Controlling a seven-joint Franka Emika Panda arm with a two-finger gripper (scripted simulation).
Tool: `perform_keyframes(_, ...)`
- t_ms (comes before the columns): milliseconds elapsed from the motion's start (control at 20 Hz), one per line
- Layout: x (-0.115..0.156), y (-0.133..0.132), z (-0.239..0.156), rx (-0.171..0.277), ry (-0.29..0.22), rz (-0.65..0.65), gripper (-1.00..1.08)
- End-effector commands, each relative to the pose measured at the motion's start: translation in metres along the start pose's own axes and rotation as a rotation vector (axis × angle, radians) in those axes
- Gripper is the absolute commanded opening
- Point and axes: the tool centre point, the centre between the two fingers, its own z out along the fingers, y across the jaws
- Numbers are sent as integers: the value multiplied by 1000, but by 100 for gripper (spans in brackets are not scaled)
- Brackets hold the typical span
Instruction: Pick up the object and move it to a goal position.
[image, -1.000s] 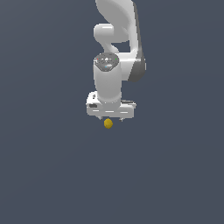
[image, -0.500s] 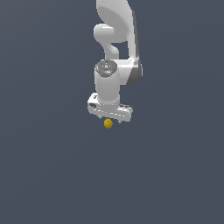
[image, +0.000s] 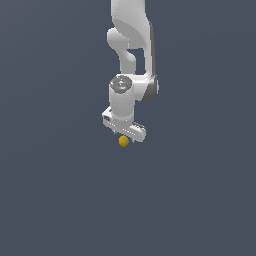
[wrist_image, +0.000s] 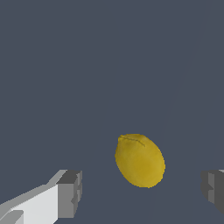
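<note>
My arm (image: 131, 45) comes down from above, bends at a rounded joint, and ends in a wrist pointing straight down. The broad white body of my claw (image: 124, 138) sits crosswise under that wrist, tilted so that its end toward the exterior view's right hangs a little lower than the other.

In the exterior view my fingers are almost wholly hidden beneath the claw body; only small stubs show, and the upper part of my arm is cut off by the frame. The wrist view shows more: one grey fingertip (wrist_image: 70, 194) with its white backing on one side of the lemon-like object, and the other fingertip (wrist_image: 214, 189) cut off at the picture's edge on the far side. The surface beneath is a plain dark grey with nothing to tell how high above it I hang.

My claw is spread wide and has hold of nothing. The object (wrist_image: 139, 160), a small yellow oval lump with a faint crease near one end, lies between my two fingertips, with clear grey gaps on both sides; it touches neither. It sits about midway between the two fingertips. In the exterior view the object (image: 123, 142) shows as a tiny yellow dot just under the middle of my claw body.
</note>
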Motion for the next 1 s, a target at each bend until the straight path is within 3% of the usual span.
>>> perform_keyframes(0, -4, 4, 6, -2, 4, 46, 100)
perform_keyframes(350, -10, 12, 16, -6, 10, 114, 100)
perform_keyframes(950, -11, 13, 37, -6, 10, 118, 100)
